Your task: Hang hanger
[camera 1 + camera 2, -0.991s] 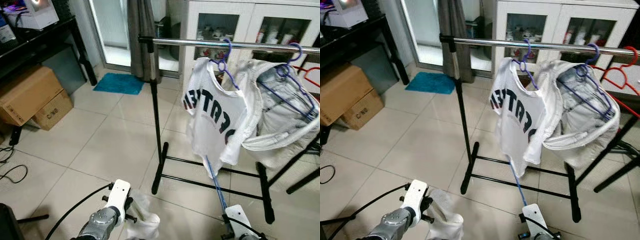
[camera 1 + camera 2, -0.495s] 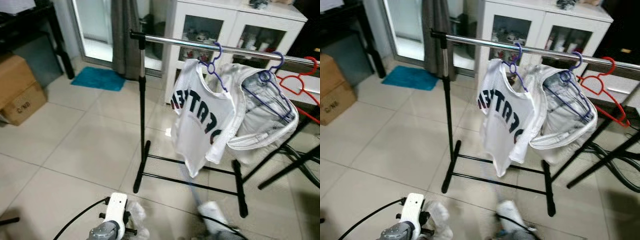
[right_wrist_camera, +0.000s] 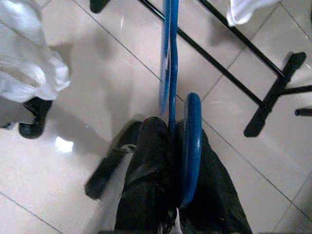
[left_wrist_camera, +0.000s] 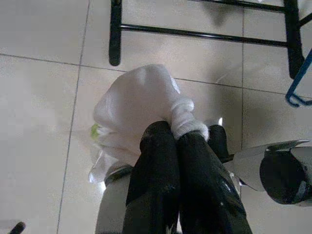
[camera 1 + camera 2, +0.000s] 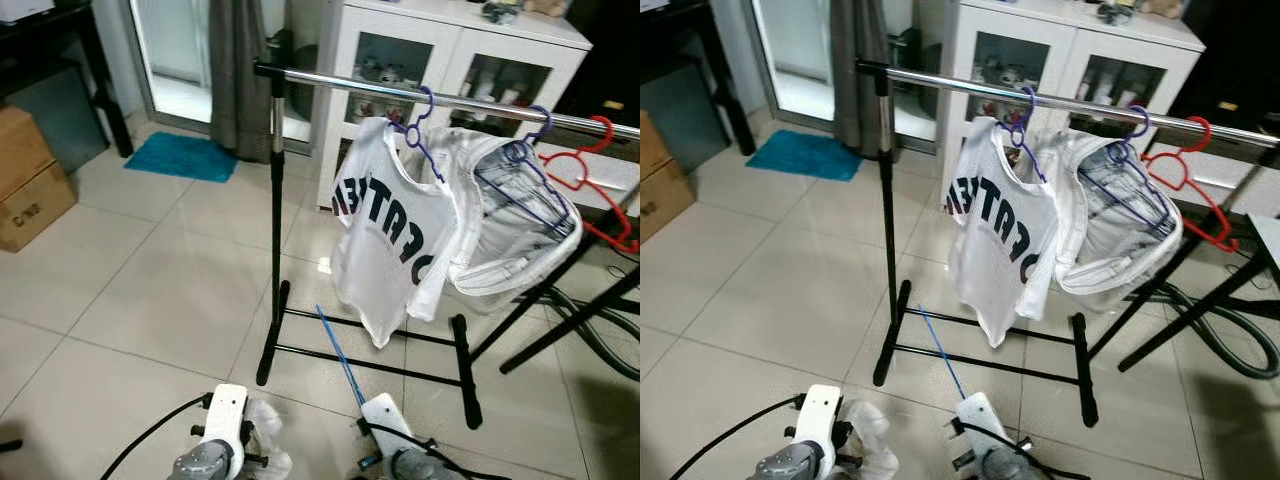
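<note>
My right gripper point(image 3: 170, 129) is shut on a blue hanger point(image 3: 169, 63), holding it low in front of the clothes rack. In the left eye view the blue hanger point(image 5: 340, 352) slants up from my right wrist toward the rack's base. My left gripper point(image 4: 173, 134) is shut on a bunched white garment point(image 4: 136, 100), low over the tiled floor. The chrome rail point(image 5: 335, 82) carries a white printed T-shirt point(image 5: 390, 225) on a purple hanger, a pale garment point(image 5: 510, 235) on another purple hanger, and a bare red hanger point(image 5: 585, 170).
The rack's black base bars point(image 5: 370, 372) lie just ahead on the floor. A white glass-door cabinet point(image 5: 450, 50) stands behind the rack. Cardboard boxes point(image 5: 25, 190) and a blue mat point(image 5: 180, 157) are at the left. A dark hose point(image 5: 600, 330) runs at the right.
The camera has shifted, so the rack sits further left and further off. The blue hanger's upper end has swung left, away from the T-shirt's hem, with my right wrist.
</note>
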Robot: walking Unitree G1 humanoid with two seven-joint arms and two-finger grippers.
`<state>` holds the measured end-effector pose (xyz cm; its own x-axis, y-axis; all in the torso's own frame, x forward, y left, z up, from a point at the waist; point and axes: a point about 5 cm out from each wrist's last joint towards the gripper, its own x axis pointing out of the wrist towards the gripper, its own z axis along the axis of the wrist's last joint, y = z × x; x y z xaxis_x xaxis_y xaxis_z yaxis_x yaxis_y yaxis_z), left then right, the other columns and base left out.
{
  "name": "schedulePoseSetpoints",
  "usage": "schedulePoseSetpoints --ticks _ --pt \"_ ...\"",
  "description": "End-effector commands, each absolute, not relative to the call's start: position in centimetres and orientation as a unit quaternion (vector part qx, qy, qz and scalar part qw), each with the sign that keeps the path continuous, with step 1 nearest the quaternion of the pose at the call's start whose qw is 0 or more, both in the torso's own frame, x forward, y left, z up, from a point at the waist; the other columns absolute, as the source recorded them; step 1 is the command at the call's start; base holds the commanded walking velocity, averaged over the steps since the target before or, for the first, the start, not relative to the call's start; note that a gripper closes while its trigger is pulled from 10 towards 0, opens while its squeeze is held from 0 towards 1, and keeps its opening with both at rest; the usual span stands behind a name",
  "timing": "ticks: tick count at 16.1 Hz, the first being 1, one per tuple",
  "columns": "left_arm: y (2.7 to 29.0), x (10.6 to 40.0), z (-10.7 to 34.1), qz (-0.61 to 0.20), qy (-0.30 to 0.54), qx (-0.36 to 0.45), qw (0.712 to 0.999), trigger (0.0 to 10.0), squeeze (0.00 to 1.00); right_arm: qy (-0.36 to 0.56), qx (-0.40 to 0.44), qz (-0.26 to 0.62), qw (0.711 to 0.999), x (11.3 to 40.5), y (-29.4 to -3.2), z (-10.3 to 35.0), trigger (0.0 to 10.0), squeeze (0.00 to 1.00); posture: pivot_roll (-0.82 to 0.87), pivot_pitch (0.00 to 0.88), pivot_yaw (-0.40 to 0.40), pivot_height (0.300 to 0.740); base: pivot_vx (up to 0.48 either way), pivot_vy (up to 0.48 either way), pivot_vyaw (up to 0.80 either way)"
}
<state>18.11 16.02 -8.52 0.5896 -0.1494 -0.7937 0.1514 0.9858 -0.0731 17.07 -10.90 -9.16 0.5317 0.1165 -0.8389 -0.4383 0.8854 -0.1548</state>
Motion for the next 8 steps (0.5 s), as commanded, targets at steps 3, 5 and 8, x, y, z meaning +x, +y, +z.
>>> schedulePoseSetpoints --ticks 3,5,8 --pt "15.35 18.66 -8.32 -0.091 0.443 0.004 0.892 10.0 0.0 0.471 -0.158 0.134 0.858 17.37 -12.15 -9.15 10.0 0.0 -0.01 0.0 -0.061 0.74 0.0 0.0 0.0" --pt "15.24 18.74 -8.29 -0.094 0.443 0.007 0.891 10.0 0.0 0.473 -0.165 0.139 0.854 17.36 -12.04 -9.17 10.0 0.0 -0.01 0.0 -0.053 0.74 0.0 0.0 0.0" --pt "15.08 18.95 -8.21 -0.102 0.443 0.012 0.891 10.0 0.0 0.47 -0.157 0.128 0.859 17.54 -12.15 -9.08 10.0 0.0 -0.02 0.0 -0.034 0.74 0.0 0.0 0.0"
